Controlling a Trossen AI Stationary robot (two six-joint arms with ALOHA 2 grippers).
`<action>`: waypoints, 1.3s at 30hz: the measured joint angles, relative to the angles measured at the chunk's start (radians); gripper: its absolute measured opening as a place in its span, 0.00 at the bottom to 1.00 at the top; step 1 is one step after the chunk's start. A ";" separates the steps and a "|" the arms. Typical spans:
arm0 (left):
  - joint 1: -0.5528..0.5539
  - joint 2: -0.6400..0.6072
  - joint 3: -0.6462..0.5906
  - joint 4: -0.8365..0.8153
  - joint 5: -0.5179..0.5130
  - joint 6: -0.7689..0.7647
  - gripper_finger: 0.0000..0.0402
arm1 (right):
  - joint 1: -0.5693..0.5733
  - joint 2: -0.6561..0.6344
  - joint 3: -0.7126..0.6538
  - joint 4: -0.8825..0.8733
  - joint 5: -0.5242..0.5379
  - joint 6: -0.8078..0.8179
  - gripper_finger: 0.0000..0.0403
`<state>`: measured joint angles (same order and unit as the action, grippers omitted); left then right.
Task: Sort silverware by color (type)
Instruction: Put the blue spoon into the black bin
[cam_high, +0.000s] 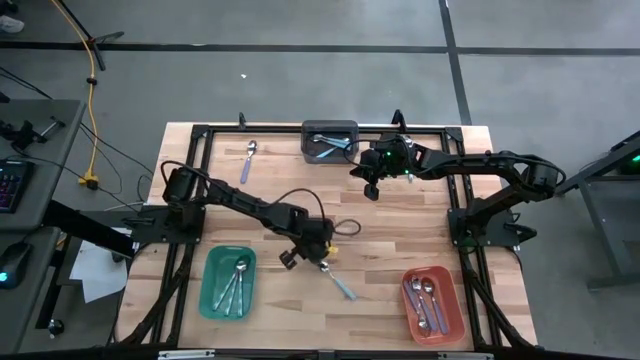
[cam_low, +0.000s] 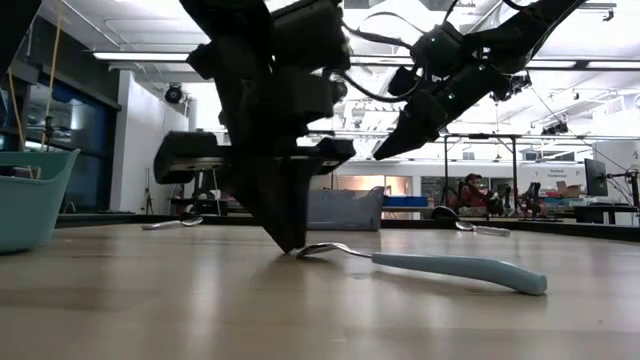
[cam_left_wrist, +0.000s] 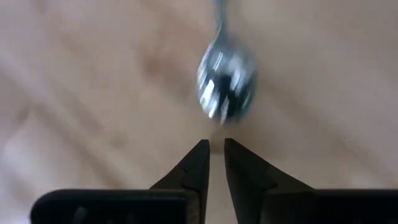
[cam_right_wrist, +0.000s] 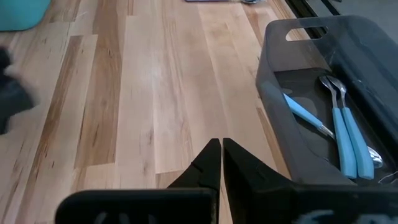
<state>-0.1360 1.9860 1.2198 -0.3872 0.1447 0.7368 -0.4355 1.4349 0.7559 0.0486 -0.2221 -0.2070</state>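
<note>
A spoon with a light blue handle (cam_high: 340, 284) lies flat on the wooden table near its near edge; the handle (cam_low: 450, 268) points away from my left gripper. My left gripper (cam_high: 323, 264) is shut and points down. Its tips (cam_low: 290, 245) are at table height just beside the spoon's shiny bowl (cam_left_wrist: 227, 84), with a small gap showing in the left wrist view. My right gripper (cam_high: 372, 190) is shut and hangs above the table beside the grey bin (cam_right_wrist: 273, 87). That bin holds light blue spoons (cam_right_wrist: 342, 134).
The grey bin (cam_high: 305, 140) stands at the far edge. A teal tray (cam_high: 213, 262) with silver spoons sits near left. A red tray (cam_high: 408, 275) with purple-handled spoons sits near right. One more spoon (cam_high: 248, 160) lies far left. Bare wood lies between the arms.
</note>
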 joint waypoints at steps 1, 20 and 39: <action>0.008 -0.008 -0.001 -0.021 -0.019 -0.002 0.09 | 0.000 0.000 0.000 0.000 0.001 0.000 0.00; -0.075 -0.048 -0.003 0.215 0.083 -0.333 0.25 | 0.000 0.000 0.000 -0.001 0.000 0.008 0.00; -0.103 0.076 0.001 0.287 -0.043 -0.288 0.27 | 0.072 0.000 0.000 0.000 0.063 0.070 0.00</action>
<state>-0.2388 2.0621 1.2205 -0.0998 0.1022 0.4486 -0.3631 1.4349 0.7559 0.0483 -0.1589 -0.1369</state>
